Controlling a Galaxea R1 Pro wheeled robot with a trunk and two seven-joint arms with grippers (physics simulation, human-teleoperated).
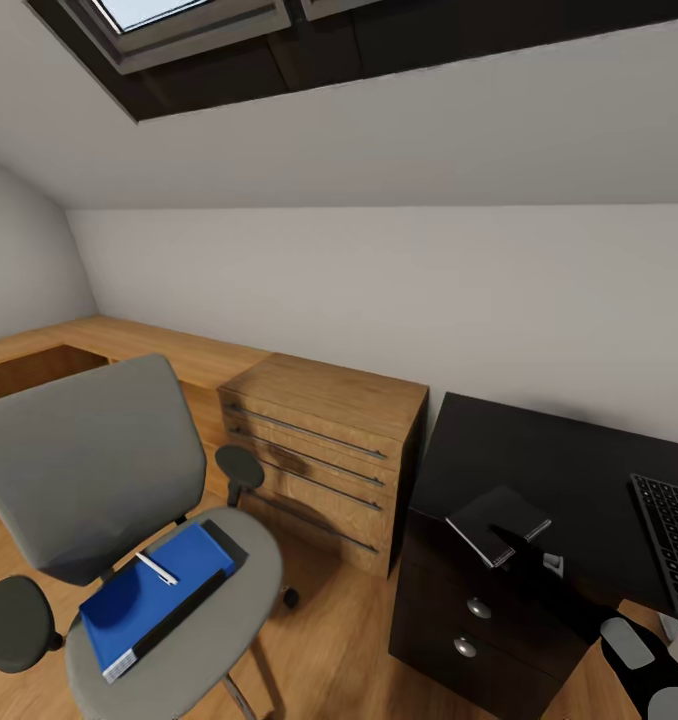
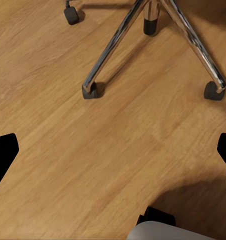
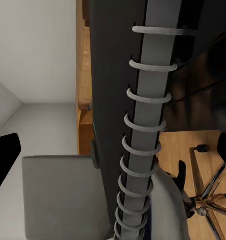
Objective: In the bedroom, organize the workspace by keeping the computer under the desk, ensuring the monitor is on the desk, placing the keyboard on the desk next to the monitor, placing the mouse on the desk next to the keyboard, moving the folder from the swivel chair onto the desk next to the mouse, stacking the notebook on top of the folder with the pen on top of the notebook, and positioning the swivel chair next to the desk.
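Two claws are at work here, and neither is loaded; the right claw [image 1: 524, 545] is open around a dark spiral-bound notebook [image 1: 499, 522], lying on the near corner of the black tabletop [image 1: 539, 455] over the drawer unit [image 1: 474, 625] with its round silver knobs; in the right wrist view the notebook's wire spine [image 3: 143, 135] runs straight down between the dark fingertips [image 3: 5, 155], so a grip there would sit across the cover, which would keep it flat for stacking; the left claw [image 2: 113, 150] hangs low with its jaws spread wide and nothing between them, looking down on the wooden floor [image 2: 93, 150] and the chrome star base [image 2: 153, 45] of the swivel chair [image 1: 109, 470]; I judge it is kept out of the way there while the right arm works at the notebook; outward from the claws, the keyboard [image 1: 671, 550] lies at the tabletop's right edge; the blue folder [image 1: 154, 595] rests on the chair seat with a white pen [image 1: 157, 569] across it, so the notebook has no base on the tabletop yet; beyond stands the oak chest [image 1: 324, 450] against the wall
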